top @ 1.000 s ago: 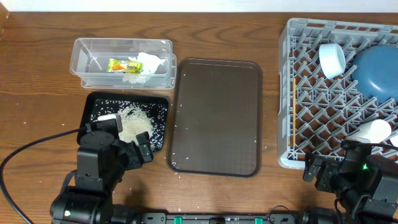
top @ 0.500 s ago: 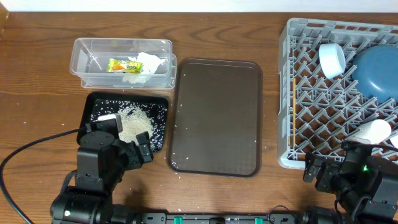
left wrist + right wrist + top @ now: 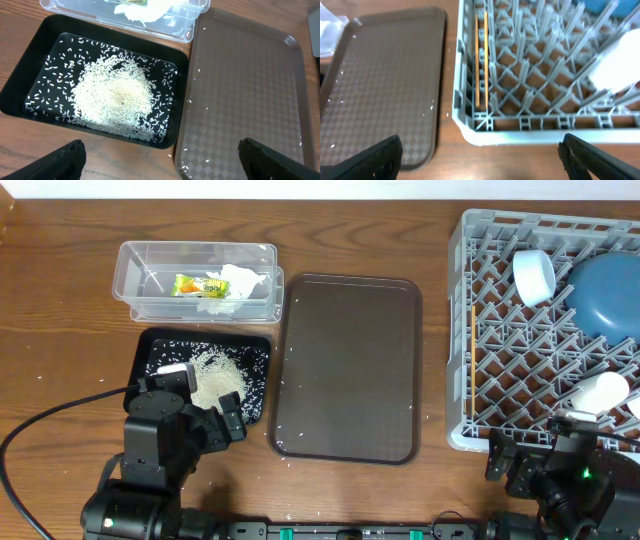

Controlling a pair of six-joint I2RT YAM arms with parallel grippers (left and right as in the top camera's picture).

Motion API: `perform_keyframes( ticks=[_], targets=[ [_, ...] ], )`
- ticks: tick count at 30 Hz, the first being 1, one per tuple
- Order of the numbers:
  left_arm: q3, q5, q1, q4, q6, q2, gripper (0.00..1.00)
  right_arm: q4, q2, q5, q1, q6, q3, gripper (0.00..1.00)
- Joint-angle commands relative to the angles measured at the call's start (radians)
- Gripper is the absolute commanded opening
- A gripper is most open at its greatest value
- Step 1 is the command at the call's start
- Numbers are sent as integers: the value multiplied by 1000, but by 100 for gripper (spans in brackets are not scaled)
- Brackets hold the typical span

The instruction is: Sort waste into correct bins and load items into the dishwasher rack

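Note:
The clear tub holds the yellow-green wrapper and the white tissue. The black tray holds a pile of rice, also seen in the left wrist view. The grey rack holds the blue plate, a pale bowl, a white cup and the chopsticks, which also show in the right wrist view. My left gripper is open and empty at the tray's near edge. My right gripper is open and empty before the rack's near left corner.
A large brown serving tray lies between the black tray and the rack, with a few stray rice grains on it. Some grains are scattered on the wooden table around it.
My right arm has risen slightly. The left arm and all objects have not moved.

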Motion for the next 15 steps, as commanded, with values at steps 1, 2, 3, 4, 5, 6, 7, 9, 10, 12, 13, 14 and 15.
perform_keyframes(
  ticks=[1,2,3,4,5,6,7,9,10,12,13,14,15],
  targets=[
    [-8,-5,-3,3,-10,4,100,14,-43,58,35,-19,-19,99],
    [-8,-5,-3,3,-10,4,100,36,-58,58,44,-21,-30,99],
    [-8,-5,-3,3,-10,4,100,74,-76,58,54,-21,-47,99],
    [-8,-5,-3,3,-10,4,100,117,-95,58,63,-30,-70,99],
    [-8,-5,-3,3,-10,4,100,169,-116,58,71,-44,-101,99],
    [-8,-6,-3,3,-10,4,100,217,-135,58,78,-52,-132,99],
    [-8,-5,-3,3,-10,4,100,275,-157,58,85,-66,-174,99],
    [-8,-5,-3,3,-10,4,100,388,-198,58,98,-83,-261,99],
    [-8,-6,-3,3,-10,4,100,456,-222,58,105,-86,-315,99],
    [-8,-6,-3,3,-10,4,100,572,-259,58,113,-87,-402,99],
    [-8,-5,-3,3,-10,4,100,638,-278,59,115,-89,-449,99],
    [-8,-5,-3,3,-10,4,100,706,-297,59,117,-90,-495,99],
    [-8,-5,-3,3,-10,4,100,764,-312,60,117,-98,-534,99]
  ],
)
